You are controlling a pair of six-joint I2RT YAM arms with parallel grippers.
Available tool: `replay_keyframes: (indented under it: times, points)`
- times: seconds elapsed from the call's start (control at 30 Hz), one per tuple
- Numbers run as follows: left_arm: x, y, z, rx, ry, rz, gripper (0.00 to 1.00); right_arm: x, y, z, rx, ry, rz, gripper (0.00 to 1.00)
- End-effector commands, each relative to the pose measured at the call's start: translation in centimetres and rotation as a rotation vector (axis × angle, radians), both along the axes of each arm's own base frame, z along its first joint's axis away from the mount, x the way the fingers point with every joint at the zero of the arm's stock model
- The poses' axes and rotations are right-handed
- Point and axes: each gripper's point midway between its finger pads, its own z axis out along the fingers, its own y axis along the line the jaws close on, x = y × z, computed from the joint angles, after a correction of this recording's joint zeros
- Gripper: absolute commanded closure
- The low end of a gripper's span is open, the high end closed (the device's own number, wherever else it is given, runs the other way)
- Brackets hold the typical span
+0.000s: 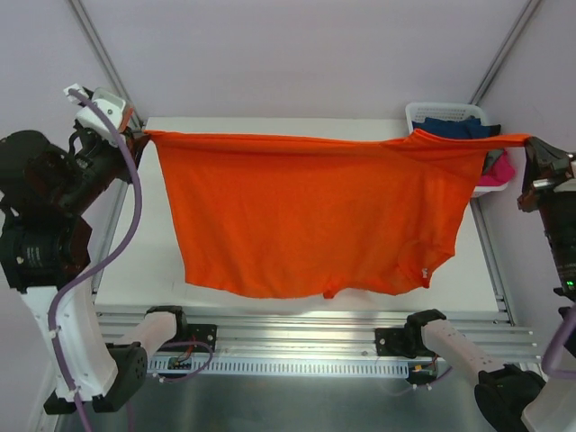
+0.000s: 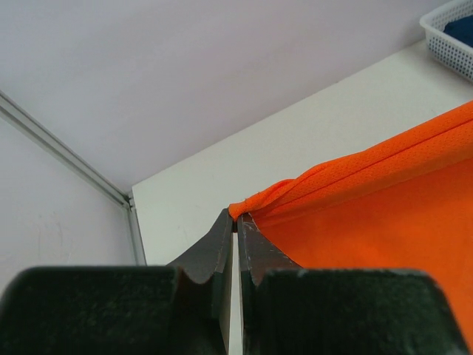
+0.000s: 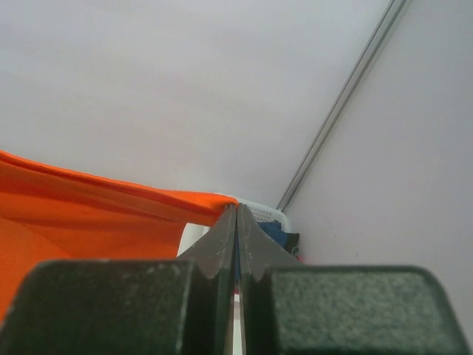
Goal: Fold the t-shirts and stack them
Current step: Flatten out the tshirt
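The bright orange t-shirt [image 1: 306, 211] hangs stretched wide above the white table, held by two corners. My left gripper [image 1: 137, 135] is shut on its left corner, also seen in the left wrist view [image 2: 238, 214] with the orange cloth [image 2: 384, 200] running right. My right gripper [image 1: 531, 141] is shut on the right corner, also seen in the right wrist view [image 3: 236, 208] with the cloth [image 3: 89, 207] running left. A navy blue t-shirt [image 1: 454, 126] and a hot pink t-shirt [image 1: 500, 169] lie in the basket.
A white slotted plastic basket [image 1: 423, 113] stands at the table's back right corner, partly behind the shirt. The white table [image 1: 148, 252] has an aluminium rail [image 1: 288, 328] along its near edge. Grey walls close the back and sides.
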Motion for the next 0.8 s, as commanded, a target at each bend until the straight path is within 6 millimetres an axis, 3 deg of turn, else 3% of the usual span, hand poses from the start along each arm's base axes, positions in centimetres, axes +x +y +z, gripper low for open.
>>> replay_keyframes:
  times: [0.0, 0.17, 0.2, 0.23, 0.3, 0.33, 0.37, 0.4, 0.43, 0.47, 0.5, 0.53, 0.57, 0.6, 0.63, 0.67, 0.7, 0.77]
  points:
    - [5.5, 2.5, -3.0, 0.093, 0.090, 0.090, 1.00, 4.8, -0.3, 1.2, -0.059, -0.030, -0.092, 1.00]
    - [13.4, 2.8, -10.2, 0.099, 0.264, 0.058, 1.00, 13.3, 3.2, -5.0, -0.073, 0.122, -0.014, 0.99]
    - [15.0, 3.0, -10.7, 0.094, 0.264, 0.064, 1.00, 14.8, 3.8, -6.7, -0.067, 0.171, -0.006, 1.00]
    - [17.2, 3.1, -13.1, 0.080, 0.329, 0.061, 1.00, 17.8, 5.1, -9.1, -0.074, 0.252, 0.020, 0.99]
    - [19.6, 3.0, -14.5, 0.065, 0.369, 0.046, 1.00, 20.3, 6.5, -11.3, -0.065, 0.332, 0.061, 0.99]
    - [21.6, 2.9, -16.4, 0.051, 0.420, 0.039, 1.00, 22.9, 7.8, -13.9, -0.079, 0.411, 0.091, 0.99]
    - [22.7, 2.9, -17.4, 0.043, 0.442, 0.037, 1.00, 24.3, 8.3, -15.3, -0.084, 0.456, 0.098, 0.99]
    - [23.7, 2.9, -18.3, 0.036, 0.463, 0.035, 1.00, 25.5, 8.7, -16.2, -0.091, 0.478, 0.106, 1.00]
    - [25.4, 3.0, -20.9, 0.022, 0.524, 0.035, 1.00, 26.7, 9.1, -16.5, -0.100, 0.483, 0.112, 0.99]
    - [26.5, 3.1, -21.0, 0.019, 0.523, 0.038, 1.00, 29.6, 9.6, -18.8, -0.122, 0.529, 0.103, 1.00]
    - [27.3, 3.1, -21.8, 0.014, 0.537, 0.039, 1.00, 30.9, 9.7, -19.7, -0.124, 0.546, 0.098, 0.99]
    - [28.7, 3.3, -24.1, 0.012, 0.582, 0.043, 1.00, 32.2, 9.9, -18.8, -0.115, 0.525, 0.097, 0.99]
    - [29.7, 3.4, -23.7, 0.012, 0.566, 0.048, 1.00, 34.6, 10.0, -21.5, -0.118, 0.581, 0.086, 1.00]
    - [30.4, 3.5, -24.1, 0.014, 0.569, 0.049, 1.00, 35.8, 10.1, -22.3, -0.110, 0.595, 0.078, 0.99]
    - [31.6, 3.8, -24.6, 0.016, 0.570, 0.061, 1.00, 36.9, 10.1, -22.5, -0.098, 0.595, 0.068, 0.99]
    - [32.1, 3.9, -24.7, 0.019, 0.566, 0.064, 1.00, 37.7, 10.0, -21.1, -0.085, 0.562, 0.059, 0.99]
    - [32.5, 3.8, -24.6, 0.015, 0.560, 0.063, 1.00, 39.1, 10.2, -22.6, -0.086, 0.582, 0.049, 0.99]
    - [33.3, 3.8, -23.8, 0.015, 0.534, 0.064, 1.00, 40.0, 10.5, -21.4, -0.083, 0.543, 0.046, 0.99]
